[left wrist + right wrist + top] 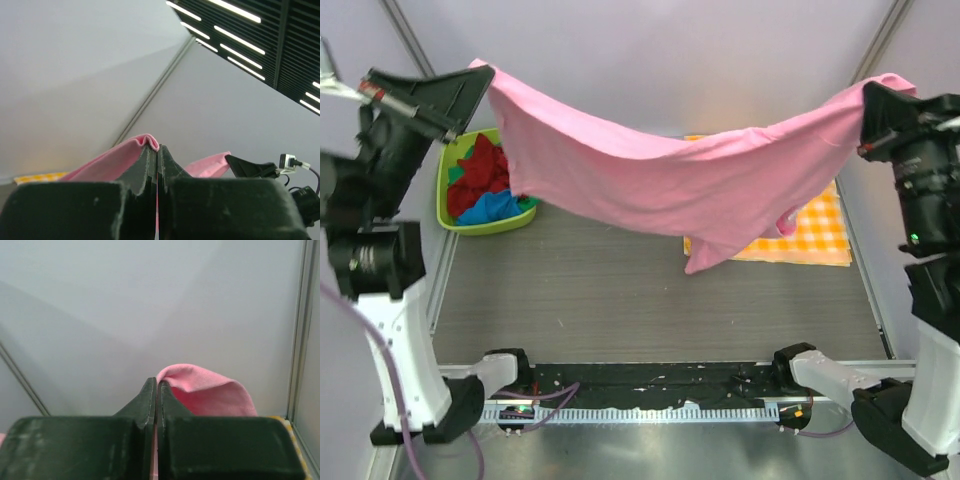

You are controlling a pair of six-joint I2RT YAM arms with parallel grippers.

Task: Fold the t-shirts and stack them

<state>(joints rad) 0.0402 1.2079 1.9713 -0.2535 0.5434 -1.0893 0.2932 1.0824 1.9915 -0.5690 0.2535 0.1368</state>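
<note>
A light pink t-shirt [670, 180] hangs stretched in the air between both arms, sagging in the middle above the table. My left gripper [475, 80] is shut on its left corner, high at the upper left. My right gripper [872, 95] is shut on its right corner, high at the upper right. In the left wrist view the pink t-shirt [107, 162] folds over the closed left gripper [157, 149]. The right wrist view shows the pink t-shirt [210, 392] draped beside the closed right gripper [156, 382]. A dark red t-shirt [480, 172], a bright blue t-shirt [492, 208] and a green one [529, 203] lie bunched in the basket.
A lime-green basket [447, 190] stands at the back left of the dark table [620, 300]. An orange-and-white checked cloth [815, 235] lies flat at the back right, partly under the hanging shirt. Grey walls close in the back and sides.
</note>
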